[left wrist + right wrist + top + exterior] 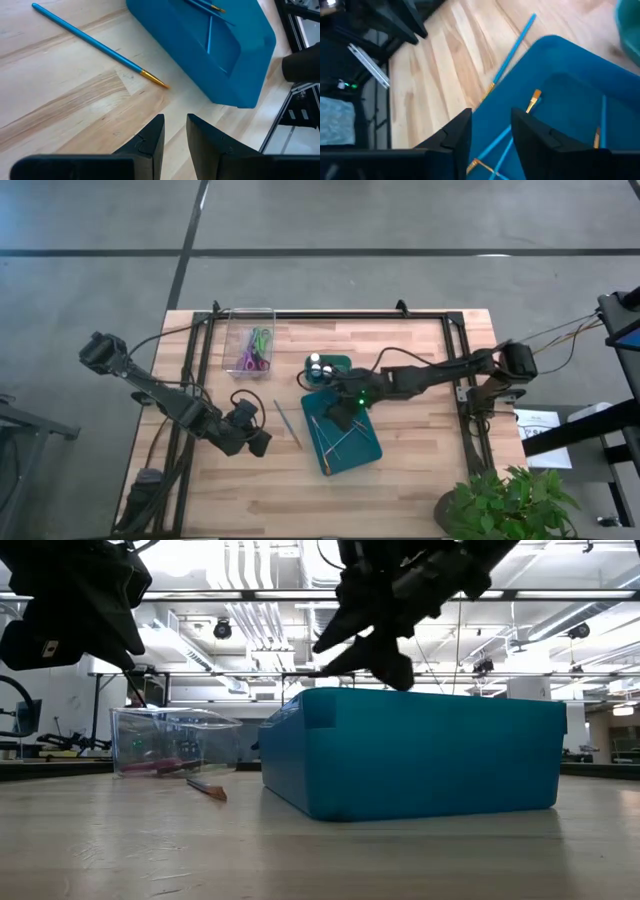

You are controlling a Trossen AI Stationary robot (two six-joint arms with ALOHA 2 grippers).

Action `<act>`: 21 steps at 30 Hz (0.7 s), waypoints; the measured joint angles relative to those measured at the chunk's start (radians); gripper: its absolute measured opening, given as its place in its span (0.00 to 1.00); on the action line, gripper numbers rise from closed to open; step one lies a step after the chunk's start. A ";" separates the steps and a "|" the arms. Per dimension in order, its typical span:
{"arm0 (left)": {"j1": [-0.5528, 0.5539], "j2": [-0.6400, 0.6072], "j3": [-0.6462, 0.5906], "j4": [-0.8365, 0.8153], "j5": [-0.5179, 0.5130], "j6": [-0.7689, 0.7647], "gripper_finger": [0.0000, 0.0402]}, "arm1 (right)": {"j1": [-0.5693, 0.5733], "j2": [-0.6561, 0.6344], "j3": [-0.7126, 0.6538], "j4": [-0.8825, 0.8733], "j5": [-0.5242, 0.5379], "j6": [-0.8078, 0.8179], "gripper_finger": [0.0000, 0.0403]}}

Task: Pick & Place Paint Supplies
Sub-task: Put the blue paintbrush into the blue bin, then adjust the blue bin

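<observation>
A thin blue brush [288, 423] lies flat on the wooden table between my two grippers; it also shows in the left wrist view [100, 46] and in the low view [205, 787]. Several more brushes [532, 102] lie inside the teal tray [362, 452]. Small white-capped paint bottles [320, 366] stand at the tray's far end. Scissors with purple and green handles [253, 352] lie in the clear box. My left gripper [175, 132] hovers left of the loose brush, open by a narrow gap. My right gripper [492, 132] hangs open over the tray's far part, holding nothing.
The clear plastic box [250, 340] sits near the table's far edge, left of the tray. A black frame [330, 315] runs along the far edge and both sides of the table. A potted plant [505, 505] stands off the near right corner. Bare wood lies near the tray.
</observation>
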 joint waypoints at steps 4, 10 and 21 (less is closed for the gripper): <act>0.000 0.000 0.000 -0.003 0.000 0.000 0.22 | 0.021 -0.083 0.000 -0.139 0.071 -0.008 0.38; 0.000 0.000 0.000 -0.003 0.000 0.005 0.22 | 0.112 -0.262 -0.018 -0.554 0.231 0.011 0.26; 0.000 0.000 0.000 -0.002 -0.003 0.018 0.22 | 0.235 -0.355 -0.208 -0.566 0.234 0.217 0.02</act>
